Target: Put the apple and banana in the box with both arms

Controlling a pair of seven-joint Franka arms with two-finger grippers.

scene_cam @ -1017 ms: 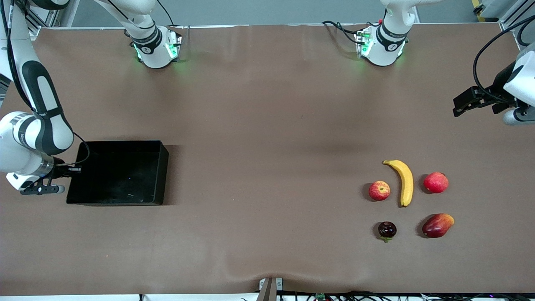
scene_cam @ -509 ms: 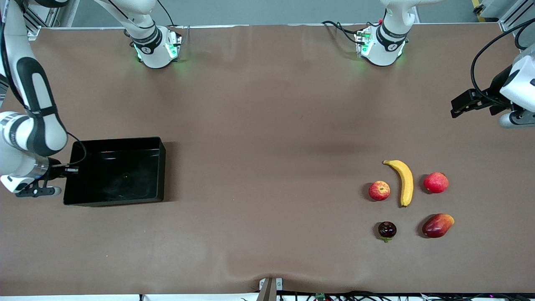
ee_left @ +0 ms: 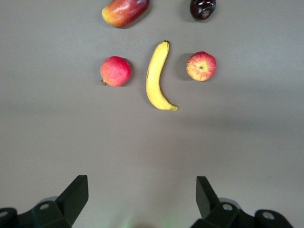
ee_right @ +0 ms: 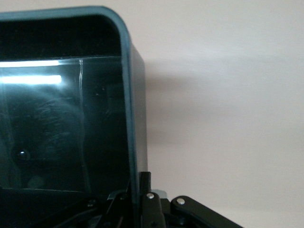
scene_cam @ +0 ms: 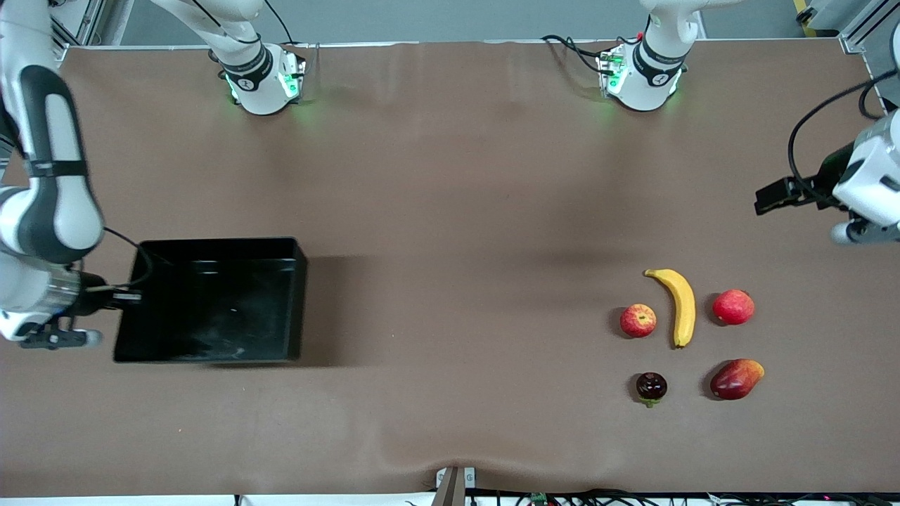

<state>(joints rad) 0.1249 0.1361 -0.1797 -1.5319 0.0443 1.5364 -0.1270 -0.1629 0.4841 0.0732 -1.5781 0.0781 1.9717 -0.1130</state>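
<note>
The right gripper (scene_cam: 123, 299) jaws clench the box (scene_cam: 211, 302) wall; the left gripper (ee_left: 141, 199), jaws released, hangs over the desk (scene_cam: 450, 211) near the banana (scene_cam: 679, 305) and apple (scene_cam: 638, 320).

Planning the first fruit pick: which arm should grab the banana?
Left. Its open hand hangs over bare table at that arm's end, banana and apple close by. The right hand is shut on the box wall.

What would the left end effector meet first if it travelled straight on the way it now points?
Probably the bare table: the left end effector, open, faces it, short of the banana. Depth is unclear.
</note>
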